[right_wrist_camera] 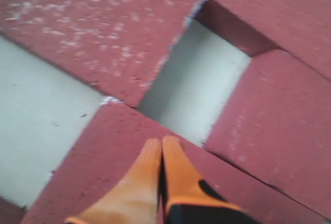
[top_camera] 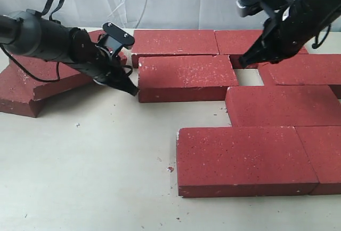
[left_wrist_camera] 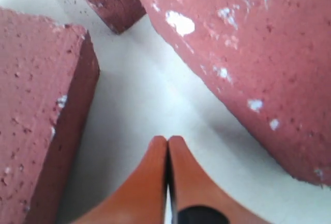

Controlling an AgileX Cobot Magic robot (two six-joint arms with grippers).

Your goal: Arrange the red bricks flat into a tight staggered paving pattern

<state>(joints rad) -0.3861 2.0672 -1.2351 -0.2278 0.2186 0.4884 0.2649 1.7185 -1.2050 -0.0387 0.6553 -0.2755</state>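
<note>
Pointing down, clenched and empty, L gripper (top_camera: 132,89) is just beside a red brick (top_camera: 184,76) corner. R gripper (top_camera: 245,61), also clenched empty, hangs near a gap (top_camera: 249,77).

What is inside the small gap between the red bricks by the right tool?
The gap holds only bare pale tabletop, walled by red bricks. In the exterior view the right tool covers part of its far edge, so that strip is unseen there.
</note>
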